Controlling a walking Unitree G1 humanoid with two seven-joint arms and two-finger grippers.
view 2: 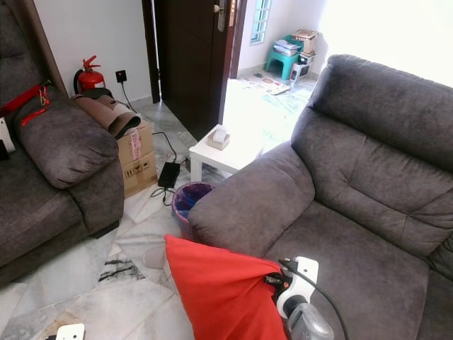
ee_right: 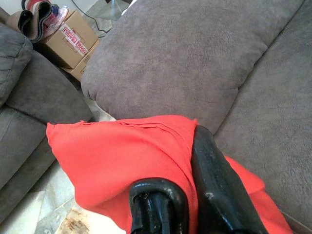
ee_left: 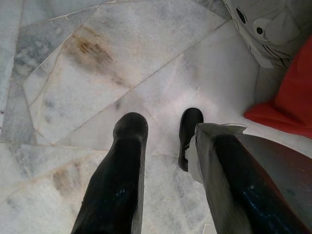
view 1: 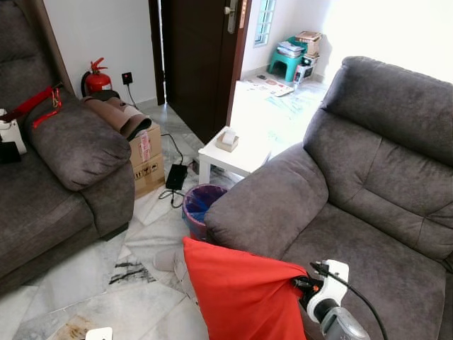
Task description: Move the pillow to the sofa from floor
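One pillow [ee_right: 122, 161] | pinched between right gripper [ee_right: 183, 195] fingers; beside sofa [view 1: 368, 212]

Right wrist [view 1: 327, 292]: white housing, black cable, silver forearm. Grippers' fingers [ee_left: 117, 180] long, glossy black, round-tipped.

Marble floor [view 1: 85, 283], dark wooden door [view 1: 198, 57], white side table [view 1: 237, 157], cardboard box [view 1: 146, 159], sunlit doorway
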